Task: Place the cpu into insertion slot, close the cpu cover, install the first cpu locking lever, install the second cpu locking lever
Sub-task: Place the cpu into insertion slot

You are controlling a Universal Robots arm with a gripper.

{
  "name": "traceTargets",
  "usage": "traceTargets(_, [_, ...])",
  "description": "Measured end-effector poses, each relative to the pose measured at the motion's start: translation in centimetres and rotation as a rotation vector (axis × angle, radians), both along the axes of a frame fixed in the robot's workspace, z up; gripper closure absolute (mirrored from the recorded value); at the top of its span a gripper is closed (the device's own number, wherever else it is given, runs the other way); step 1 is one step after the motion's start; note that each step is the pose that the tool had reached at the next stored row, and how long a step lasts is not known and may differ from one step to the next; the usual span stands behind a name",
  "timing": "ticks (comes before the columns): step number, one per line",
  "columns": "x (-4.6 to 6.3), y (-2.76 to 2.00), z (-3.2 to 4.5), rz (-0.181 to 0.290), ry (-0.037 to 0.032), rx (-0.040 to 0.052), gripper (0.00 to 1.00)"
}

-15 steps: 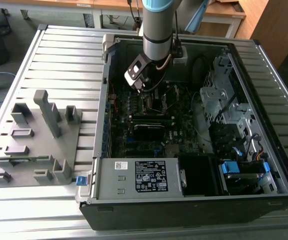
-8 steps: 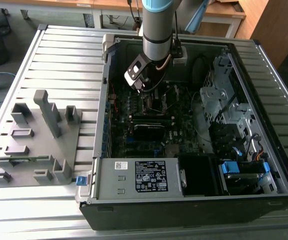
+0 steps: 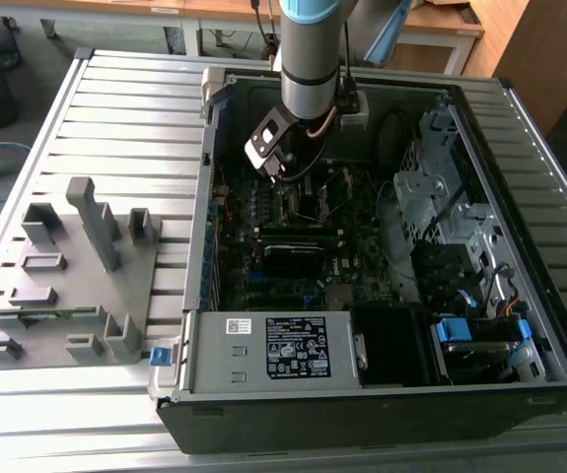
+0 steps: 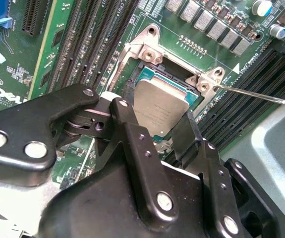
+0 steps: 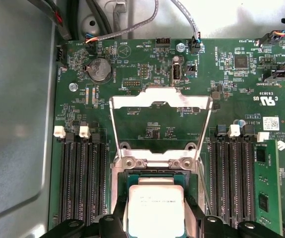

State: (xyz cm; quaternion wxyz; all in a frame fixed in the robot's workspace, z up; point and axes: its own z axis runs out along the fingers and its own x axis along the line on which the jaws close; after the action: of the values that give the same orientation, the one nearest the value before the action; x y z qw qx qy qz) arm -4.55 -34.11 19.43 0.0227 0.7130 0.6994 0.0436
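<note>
The cpu (image 4: 164, 104) is a silver-topped square chip held level between my black fingers (image 4: 130, 134), right over the insertion slot (image 4: 154, 65) and inside its silvery rim. I cannot tell whether it rests in the socket. In the first wrist view the cpu (image 5: 154, 208) lies between both fingertips of my gripper (image 5: 156, 219), over the insertion slot (image 5: 118, 179). The cpu cover (image 5: 132, 101) is swung open, away from the socket. A thin wire locking lever (image 4: 261, 94) sticks out sideways, unlatched. In the exterior view my gripper (image 3: 275, 168) hangs low inside the open computer case.
Memory slots (image 5: 80, 173) flank the socket on both sides. A black ribbed heatsink (image 3: 303, 258) lies deeper in the case, beyond the power supply (image 3: 273, 345). A grey part fixture (image 3: 76, 276) stands on the slatted table at the exterior view's left. Drive cages (image 3: 451, 197) fill the right.
</note>
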Motion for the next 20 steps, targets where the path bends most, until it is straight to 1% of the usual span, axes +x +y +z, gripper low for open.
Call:
traceTargets(11, [0.05, -0.01, 0.07, 0.000, 0.0000, -0.0022, 0.46])
traceTargets(16, [0.06, 0.00, 0.36, 0.000, -0.0003, -0.0032, 0.46])
traceTargets(17, [0.06, 0.00, 0.36, 0.000, -0.0003, -0.0069, 0.46])
traceTargets(19, [0.05, -0.01, 0.37, 0.000, 0.0000, -0.0176, 0.46])
traceTargets(20, [0.05, -0.01, 0.36, 0.000, -0.0001, -0.0205, 0.46])
